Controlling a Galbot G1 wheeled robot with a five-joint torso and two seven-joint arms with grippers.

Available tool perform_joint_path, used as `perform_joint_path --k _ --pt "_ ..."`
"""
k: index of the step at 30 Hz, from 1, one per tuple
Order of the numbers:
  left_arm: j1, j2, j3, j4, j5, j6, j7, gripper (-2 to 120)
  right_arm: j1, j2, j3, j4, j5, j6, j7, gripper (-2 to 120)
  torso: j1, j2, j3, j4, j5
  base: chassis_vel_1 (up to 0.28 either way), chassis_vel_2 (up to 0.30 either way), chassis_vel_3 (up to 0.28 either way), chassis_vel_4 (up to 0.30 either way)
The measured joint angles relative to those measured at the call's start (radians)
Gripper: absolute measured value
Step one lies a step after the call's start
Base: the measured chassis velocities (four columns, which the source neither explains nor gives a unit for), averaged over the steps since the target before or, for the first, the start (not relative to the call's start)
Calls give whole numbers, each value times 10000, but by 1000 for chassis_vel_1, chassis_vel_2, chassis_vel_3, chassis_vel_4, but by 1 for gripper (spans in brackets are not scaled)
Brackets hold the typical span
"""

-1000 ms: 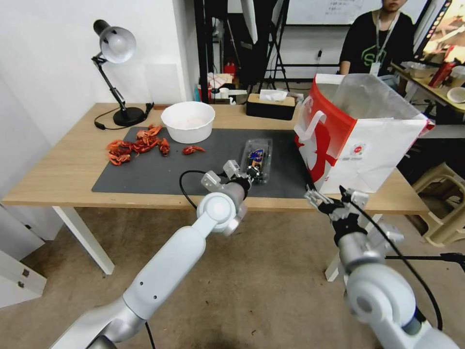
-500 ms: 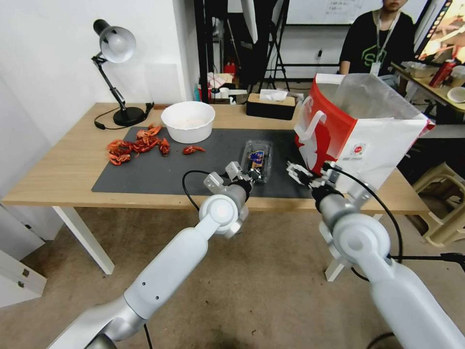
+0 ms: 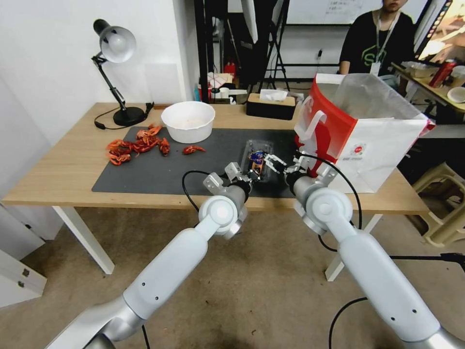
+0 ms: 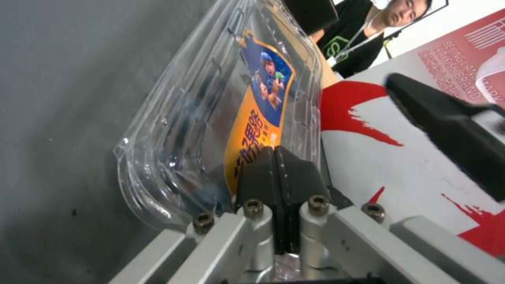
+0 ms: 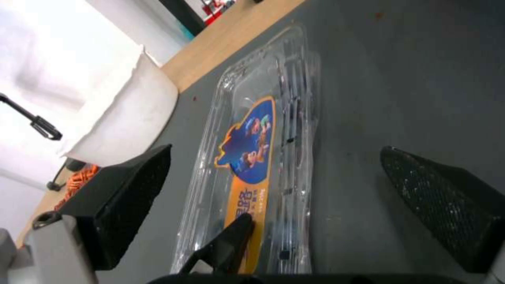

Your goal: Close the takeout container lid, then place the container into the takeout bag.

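The left hand [image 3: 249, 175] presses its closed fingers [image 4: 276, 173] on the near end of the lid [image 4: 263, 114]. The right hand [image 3: 278, 165], fingers apart, hovers beside the container [image 3: 256, 157] on the bench [image 3: 63, 169]. Beyond stands the bag [image 3: 368, 140].

A small clear plastic clamshell takeout container [image 3: 256, 160] lies flat on a dark grey mat, its long side running away from the robot. Its lid [image 5: 263, 157] is down over the tray and bears a long label, blue with cartoon figures at the far end and orange with dark characters at the near end. The dark mat shows through the plastic. The left gripper's [image 4: 274, 152] closed fingertips press on the lid's near end; the right gripper [image 3: 280, 165] is just beside the container's right side, fingers spread. Beyond the right gripper stands the takeout bag [image 3: 361, 135], upright and open, red and white, with flat white handles, a clear liner and a small round red logo.
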Motion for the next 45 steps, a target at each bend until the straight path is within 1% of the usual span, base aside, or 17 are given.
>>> perform_joint_path --k 6,10,11,13,17,18,21,22,24,26,28,29,32,34,36,43,45 --pt "-17 25 39 6 30 -20 13 0 211 149 -180 -368 -48 -34 -31 99 0 0 -1 1 0 0 0 0 0" --pt "-34 32 64 15 48 -35 15 0 263 206 -216 -509 -92 -40 -54 91 0 0 -1 0 1 0 0 0 0" --pt "-40 32 74 16 50 -40 15 0 284 231 -222 -554 -108 -40 -57 86 0 0 -1 0 0 0 0 0 0" --pt "-45 32 83 17 52 -42 15 0 304 252 -228 -589 -122 -41 -61 84 0 0 -1 0 0 0 0 0 0" --pt "-82 33 158 14 62 -53 15 0 383 371 -277 -831 -191 -73 -107 68 0 0 -1 0 0 0 0 0 0" --pt "-82 33 158 14 62 -53 15 0 383 371 -277 -831 -191 -73 -107 68 0 0 -1 0 0 0 0 0 0" --pt "-87 35 194 -12 70 -60 12 0 395 455 -288 -976 -273 -74 -140 52 0 0 -1 0 1 0 0 0 0" --pt "-87 35 194 -12 70 -60 12 0 395 455 -288 -976 -273 -74 -140 52 0 0 -1 0 1 0 0 0 0" --pt "-87 40 206 -26 81 -66 11 0 394 515 -295 -1053 -355 -74 -160 40 0 0 -1 0 1 0 0 0 0" --pt "-87 43 214 -31 84 -69 11 0 394 538 -300 -1074 -382 -74 -165 37 0 0 -1 0 1 0 0 0 0" --pt "-93 51 228 -41 87 -73 11 0 396 577 -309 -1120 -437 -73 -180 27 0 0 -1 0 1 0 0 0 0" --pt "-93 51 228 -41 87 -73 11 0 396 577 -309 -1120 -437 -73 -180 27 0 0 -1 0 1 0 0 0 0" --pt "-110 59 246 -57 100 -77 11 0 401 613 -316 -1186 -514 -63 -215 12 -1 0 -2 1 1 0 0 0 0" --pt "-113 63 250 -58 112 -78 11 0 400 617 -317 -1193 -537 -60 -228 8 -1 1 -2 2 0 0 0 0 0" --pt "-114 80 255 -64 181 -86 11 0 382 616 -317 -1197 -585 -52 -244 0 0 0 -2 2 0 0 0 0 0" --pt "-41 213 261 -218 979 -202 188 0 311 622 -304 -1167 -685 -24 -260 0 0 1 -2 1 0 0 0 0 0" --pt "62 405 251 -411 1770 -255 365 0 268 624 -303 -1141 -764 -10 -268 0 -3 1 -2 0 0 0 0 0 0"
